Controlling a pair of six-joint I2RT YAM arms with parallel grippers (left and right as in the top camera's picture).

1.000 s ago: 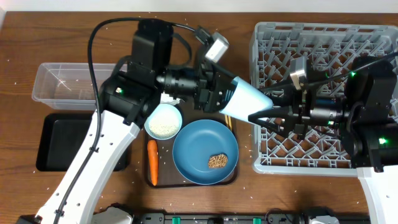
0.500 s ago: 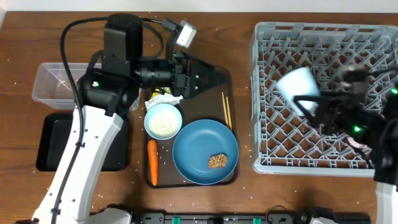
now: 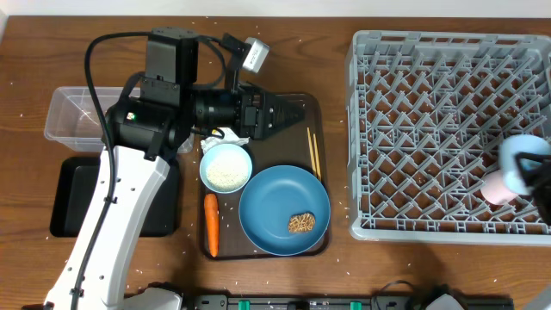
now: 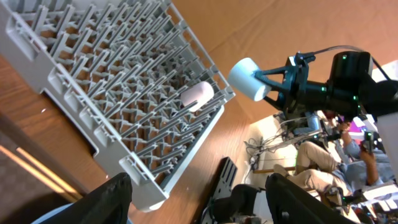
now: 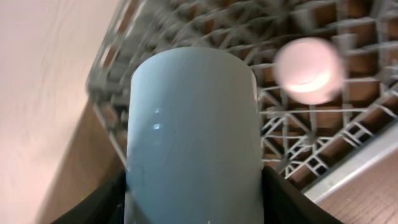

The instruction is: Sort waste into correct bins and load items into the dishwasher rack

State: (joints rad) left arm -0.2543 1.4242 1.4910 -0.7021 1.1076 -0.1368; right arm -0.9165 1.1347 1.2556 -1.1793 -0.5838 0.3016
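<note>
My right gripper (image 3: pixel 535 172) is shut on the light blue cup (image 3: pixel 519 155) and holds it over the right edge of the grey dishwasher rack (image 3: pixel 448 95). In the right wrist view the cup (image 5: pixel 193 124) fills the space between the fingers (image 5: pixel 193 202). The pinkish-white cup (image 3: pixel 498 188) lies in the rack just beside it. My left gripper (image 3: pixel 291 114) is open and empty above the brown serving tray (image 3: pixel 317 108). On that tray are the blue plate (image 3: pixel 274 202) with a brown chunk (image 3: pixel 300 224), a light blue bowl of rice (image 3: pixel 226 168), a carrot (image 3: pixel 211 226), chopsticks (image 3: pixel 314 153) and a napkin (image 3: pixel 228 136).
The clear tub (image 3: pixel 82 116) stands at the far left, with the black tray (image 3: pixel 73 198) in front of it. Loose rice grains lie scattered over the table. The left arm reaches over the tub and the back of the serving tray.
The right arm carried the light blue cup from mid-table to the rack's right edge. The left gripper, which let go of the cup, drew back left over the serving tray.
</note>
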